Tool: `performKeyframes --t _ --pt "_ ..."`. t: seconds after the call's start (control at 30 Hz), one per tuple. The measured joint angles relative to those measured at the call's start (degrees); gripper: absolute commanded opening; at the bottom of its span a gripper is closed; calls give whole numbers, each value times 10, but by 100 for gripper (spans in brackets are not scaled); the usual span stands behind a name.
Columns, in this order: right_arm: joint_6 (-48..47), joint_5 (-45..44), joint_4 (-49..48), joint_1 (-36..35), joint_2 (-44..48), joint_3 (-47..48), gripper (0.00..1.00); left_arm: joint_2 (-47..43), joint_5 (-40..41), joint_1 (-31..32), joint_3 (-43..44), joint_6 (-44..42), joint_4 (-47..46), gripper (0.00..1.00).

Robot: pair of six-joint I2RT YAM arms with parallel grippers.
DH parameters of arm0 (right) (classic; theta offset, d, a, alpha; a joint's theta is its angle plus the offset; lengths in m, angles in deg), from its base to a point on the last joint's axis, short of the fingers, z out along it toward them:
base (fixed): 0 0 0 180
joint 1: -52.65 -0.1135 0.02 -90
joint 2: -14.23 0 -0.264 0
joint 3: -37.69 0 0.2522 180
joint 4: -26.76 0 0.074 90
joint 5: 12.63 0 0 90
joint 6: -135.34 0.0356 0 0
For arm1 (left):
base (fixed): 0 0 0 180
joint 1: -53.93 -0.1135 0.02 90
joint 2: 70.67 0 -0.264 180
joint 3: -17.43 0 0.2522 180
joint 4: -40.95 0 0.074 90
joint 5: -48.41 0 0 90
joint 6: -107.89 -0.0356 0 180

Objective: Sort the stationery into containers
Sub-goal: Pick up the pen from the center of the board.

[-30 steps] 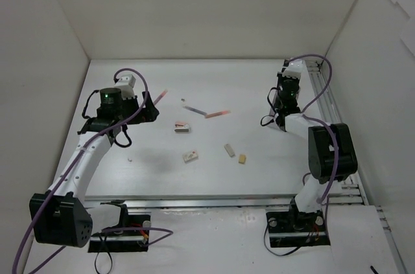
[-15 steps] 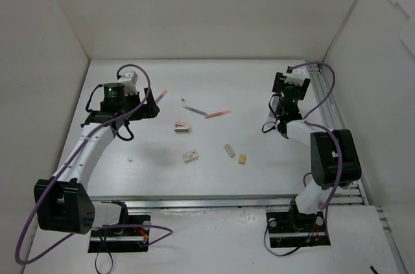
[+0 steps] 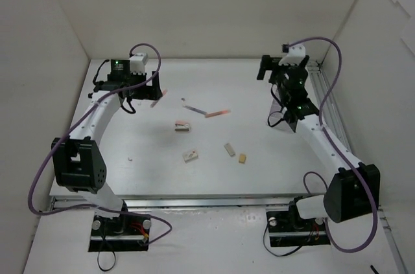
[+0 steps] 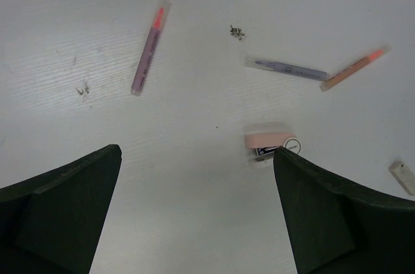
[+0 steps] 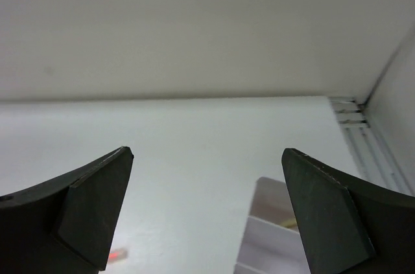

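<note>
Movement since a second ago: both arms have reached away from their bases toward the far wall [image 3: 207,15]; the left wrist now sits further back on the left side and the right arm is stretched out much longer; none of the stationery has shifted
Left gripper [image 4: 196,152]: jaws spread wide with nothing between them, held above the table [image 4: 194,2] at its far left
Right gripper [image 5: 206,152]: jaws spread wide, nothing held, facing the far wall from the far right of the table
Pink pen [image 4: 148,50]: flat on the table ahead of the left gripper, well apart from the other pens
Grey-purple pen [image 4: 288,68]: flat, one end very close to an end of the orange pen [image 4: 353,68], the two making a shallow V; you cannot tell whether they touch
Pale pink eraser [image 4: 271,143]: dark label on its near face, on the near side of those two pens
White eraser with red label [image 3: 190,155]: toward the table middle, nearer the bases than the pale pink eraser
Beige erasers: one [image 3: 229,149] just beside the other [image 3: 242,158], right of the white eraser with red label
White bin [image 5: 262,209]: at the bottom of the right wrist view, on the far right of the table; a divider shows; a yellowish sliver [image 5: 290,224] shows inside, too small to identify
Sorting state: every pen and eraser listed above lies on the open table, outside the white bin
</note>
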Motion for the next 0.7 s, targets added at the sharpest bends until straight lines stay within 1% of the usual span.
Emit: performKeyframes --t 0.07,0.13,0.23,0.33,0.47,0.57,0.7 --pt "-6 32 99 -27 -23 71 98 34 -14 -6 25 -9 11 100" --pt "-19 80 198 -54 -66 158 98 65 -35 -12 43 -13 18 100" --pt "-50 143 299 -90 -144 252 98 83 -60 -18 37 -14 17 100" --pt "-101 186 389 -127 -226 306 98 82 -73 -20 18 -14 14 100" --pt "-189 220 498 -165 -347 362 98 78 -78 -20 9 -12 13 100" --pt "-249 233 558 -175 -419 398 98 67 -77 -20 -7 -11 9 100" --pt "-309 242 632 -172 -504 475 97 48 -70 -20 -26 -10 9 100"
